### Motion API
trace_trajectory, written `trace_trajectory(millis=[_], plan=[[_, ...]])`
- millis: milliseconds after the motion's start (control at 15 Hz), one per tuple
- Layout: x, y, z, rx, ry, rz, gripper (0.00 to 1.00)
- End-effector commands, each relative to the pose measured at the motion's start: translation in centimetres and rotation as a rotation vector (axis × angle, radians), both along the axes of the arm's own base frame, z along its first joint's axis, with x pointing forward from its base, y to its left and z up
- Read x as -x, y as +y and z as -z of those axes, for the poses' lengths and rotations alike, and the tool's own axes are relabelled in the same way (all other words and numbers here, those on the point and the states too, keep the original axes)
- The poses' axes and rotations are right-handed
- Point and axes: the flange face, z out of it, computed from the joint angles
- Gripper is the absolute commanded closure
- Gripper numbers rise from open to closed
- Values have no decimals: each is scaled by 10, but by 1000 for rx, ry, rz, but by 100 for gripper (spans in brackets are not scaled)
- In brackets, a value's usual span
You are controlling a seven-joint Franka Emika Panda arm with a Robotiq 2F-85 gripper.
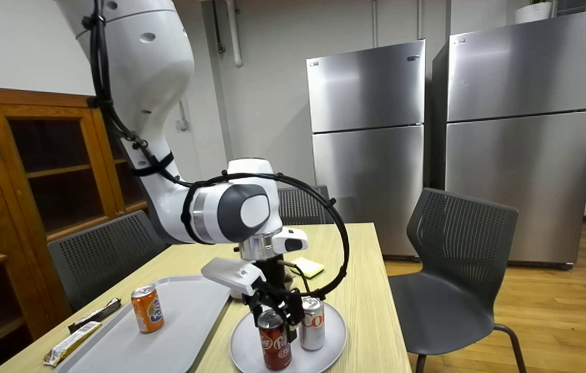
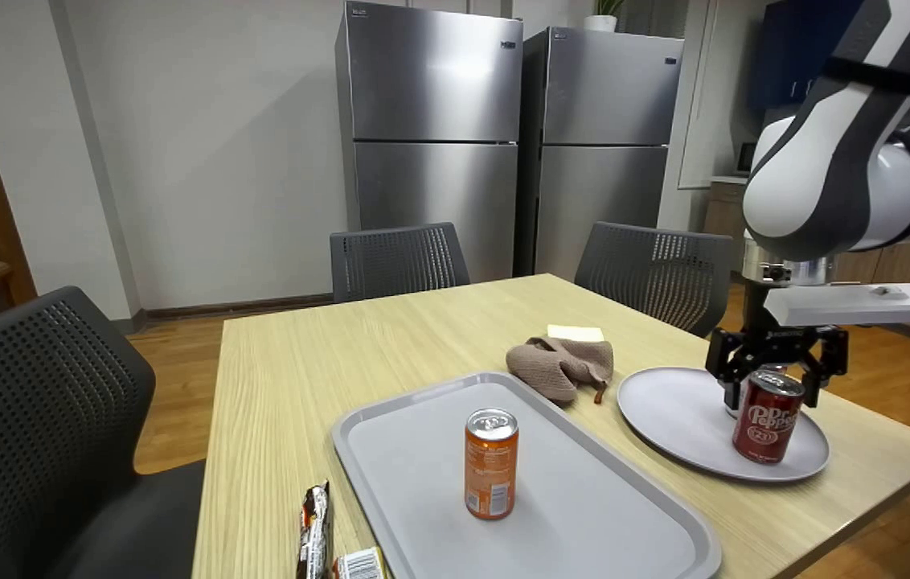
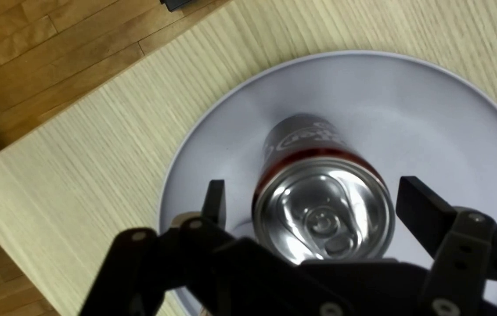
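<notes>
"What is the gripper (image 3: 312,197) doing?"

"It is hanging with its fingers (image 3: 423,210) standing apart at nine and three o'clock around a dark-red Dr Pepper can (image 3: 318,188); the wrist view is showing gaps on both sides of it."

"Where is that can standing?"

"In an exterior view it is standing upright, toward four o'clock on a pale grey plate (image 2: 676,406). In an exterior view, a silver-white can (image 1: 312,334) is sharing that plate, standing at the Dr Pepper can's two o'clock."

"And farther out?"

"In an exterior view, a grey tray (image 2: 415,438) is lying toward eight o'clock from the plate, carrying an upright orange can (image 2: 491,466). Two wrapped bars (image 2: 314,535) are lying beside the tray's eight o'clock side; near its twelve o'clock end a brown cloth (image 2: 555,371) is lying crumpled, with a pale yellow block (image 2: 575,333) just beyond."

"And beneath?"

"A wood-grain table (image 2: 391,346) is bearing these, grey chairs (image 2: 399,261) standing around."
</notes>
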Motion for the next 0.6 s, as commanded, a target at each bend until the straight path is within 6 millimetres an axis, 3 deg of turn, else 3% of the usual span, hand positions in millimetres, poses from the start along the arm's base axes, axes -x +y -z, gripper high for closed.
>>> trace_trajectory(millis=[0,67,133,400,533], plan=[[2,3,-4,-2,-2,-36,0],[2,4,-3,-2,-5,-44,25],[3,4,-3,4,-6,-55,26],[2,4,-3,5,2,-63,59],[2,3,-3,4,2,-61,61]])
